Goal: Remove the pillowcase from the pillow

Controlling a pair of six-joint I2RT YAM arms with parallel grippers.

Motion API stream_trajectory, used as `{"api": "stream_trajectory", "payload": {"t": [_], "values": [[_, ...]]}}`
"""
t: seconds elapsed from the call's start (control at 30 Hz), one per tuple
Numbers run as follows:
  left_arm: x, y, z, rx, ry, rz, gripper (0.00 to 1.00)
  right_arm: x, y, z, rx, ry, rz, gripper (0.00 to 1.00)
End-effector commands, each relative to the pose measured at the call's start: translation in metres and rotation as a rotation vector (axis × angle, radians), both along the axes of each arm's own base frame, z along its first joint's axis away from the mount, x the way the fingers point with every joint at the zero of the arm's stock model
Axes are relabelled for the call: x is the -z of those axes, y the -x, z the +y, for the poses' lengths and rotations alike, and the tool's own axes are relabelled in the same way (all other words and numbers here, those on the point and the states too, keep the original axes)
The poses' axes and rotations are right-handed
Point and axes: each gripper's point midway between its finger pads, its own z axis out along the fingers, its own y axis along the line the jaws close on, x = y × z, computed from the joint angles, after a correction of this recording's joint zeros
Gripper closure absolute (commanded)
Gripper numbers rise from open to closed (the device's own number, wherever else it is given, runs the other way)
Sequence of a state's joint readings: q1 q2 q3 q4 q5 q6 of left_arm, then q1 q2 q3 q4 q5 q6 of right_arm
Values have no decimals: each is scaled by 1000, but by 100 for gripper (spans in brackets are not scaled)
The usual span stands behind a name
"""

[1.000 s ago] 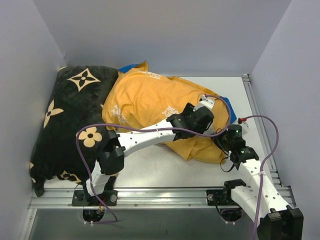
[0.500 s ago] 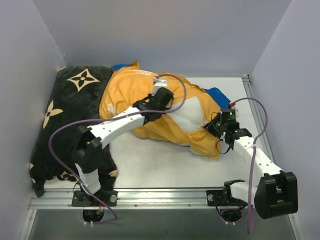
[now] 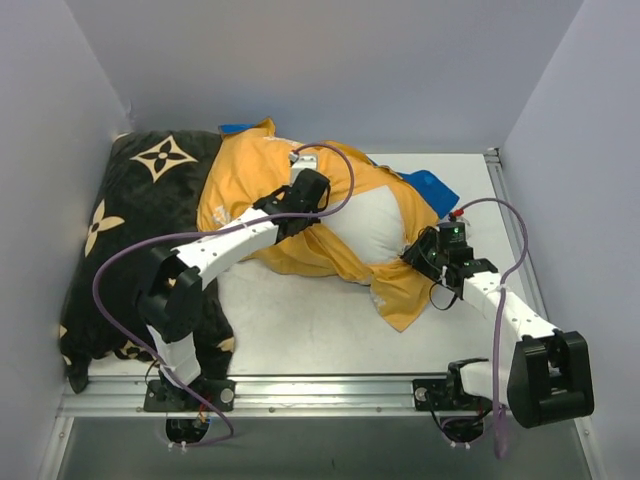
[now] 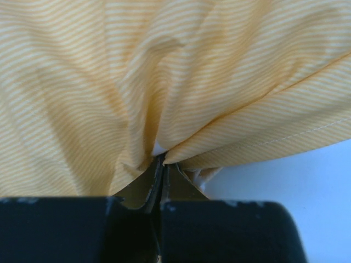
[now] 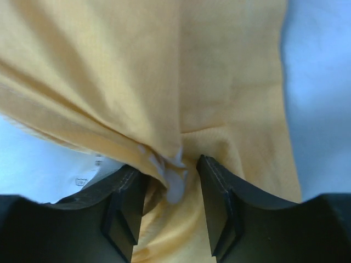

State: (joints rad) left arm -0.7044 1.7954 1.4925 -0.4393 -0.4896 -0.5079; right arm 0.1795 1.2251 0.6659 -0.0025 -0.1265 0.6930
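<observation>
The pillowcase (image 3: 250, 180) lies right side out, orange-yellow side showing, with a bit of its blue side (image 3: 428, 186) at the back right. It is peeled back from the white pillow (image 3: 372, 226), which is bare in the middle. My left gripper (image 3: 310, 202) is shut on a bunched fold of the pillowcase (image 4: 137, 98), with the fabric gathered at its fingertips (image 4: 159, 163). At the pillow's right end, my right gripper (image 3: 414, 256) has its jaws apart around a loose fold of the pillowcase (image 5: 164, 82). The fold hangs between the fingers (image 5: 216, 192) without being pinched.
A black cushion with tan flower motifs (image 3: 130, 240) fills the left side and lies under the pillowcase's left edge. Grey walls close in the left, back and right. A metal rail (image 3: 330, 385) runs along the near edge with both arm bases on it.
My left gripper shut on the pillowcase and pulled it back and left, baring more white pillow. My right gripper moved down to the pillow's right end and its jaws opened.
</observation>
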Motion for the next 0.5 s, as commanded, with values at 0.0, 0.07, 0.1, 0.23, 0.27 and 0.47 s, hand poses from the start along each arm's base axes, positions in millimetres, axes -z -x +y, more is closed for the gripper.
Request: {"api": "stream_trajectory", "payload": {"t": [0.0,0.07,0.1,0.23,0.27,0.47], "values": [[18,12,-10,46,-103,43,100,29,22,-11,71,-6,39,56],[14,16,-25,91,-107,31,100,44,23,5,24,-135,13,65],[14,22,-37,126,-107,33,98,46,21,13,14,-199,1,70],[-6,32,-60,211,-113,8,82,31,1,47,-84,-407,-152,99],[-10,34,-62,219,-115,3,69,25,1,54,-113,-452,-170,100],[-58,55,-68,278,-123,-56,30,9,-12,65,-120,-555,-241,100]]}}
